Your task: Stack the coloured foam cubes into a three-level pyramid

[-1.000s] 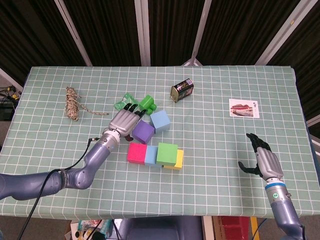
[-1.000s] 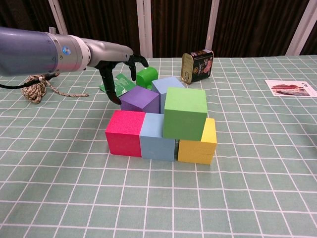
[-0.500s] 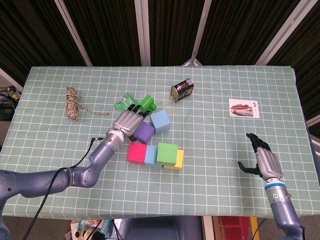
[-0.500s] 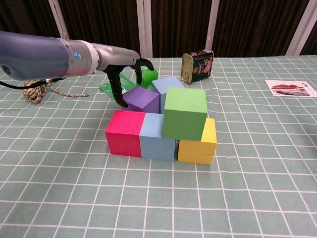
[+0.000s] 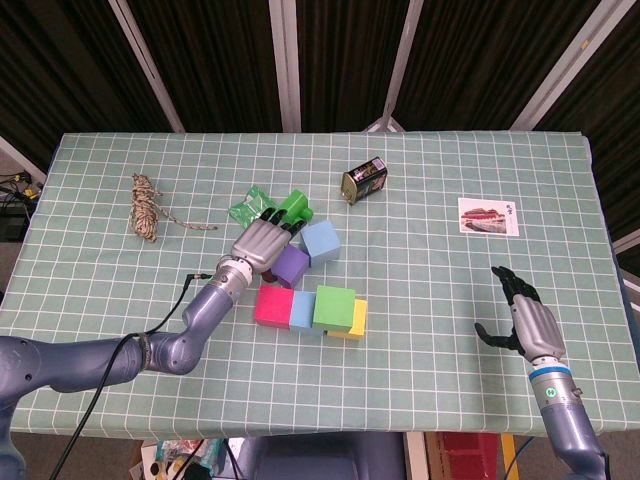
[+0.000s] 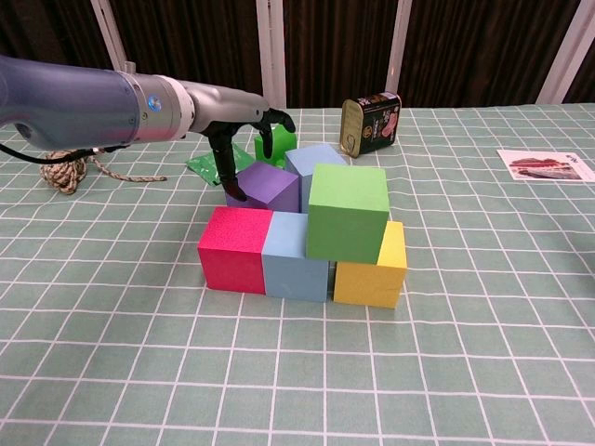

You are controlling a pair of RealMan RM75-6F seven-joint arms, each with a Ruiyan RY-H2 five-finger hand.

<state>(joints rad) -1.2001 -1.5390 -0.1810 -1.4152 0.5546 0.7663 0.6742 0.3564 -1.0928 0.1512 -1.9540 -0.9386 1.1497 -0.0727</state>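
Observation:
A row of pink cube (image 6: 236,249), pale blue cube (image 6: 296,255) and yellow cube (image 6: 376,268) stands on the table. A green cube (image 6: 348,212) rests on top, over the pale blue and yellow ones. Behind the row sit a purple cube (image 6: 270,189) and another pale blue cube (image 6: 321,160). My left hand (image 6: 244,125) hovers over the purple cube (image 5: 293,264), thumb down against its left face, the other fingers arched apart above its far side. My right hand (image 5: 525,320) hangs open near the table's front right, holding nothing.
A green cylinder (image 5: 294,205) and a green packet (image 6: 214,160) lie just behind the left hand. A tin can (image 5: 364,180) lies further back, a coil of rope (image 5: 148,206) at the far left, a picture card (image 5: 488,216) at the right.
My left hand has moved right and forward, from beside the purple cube to over it, with the thumb now at its left face. The cubes and the right hand have not moved.

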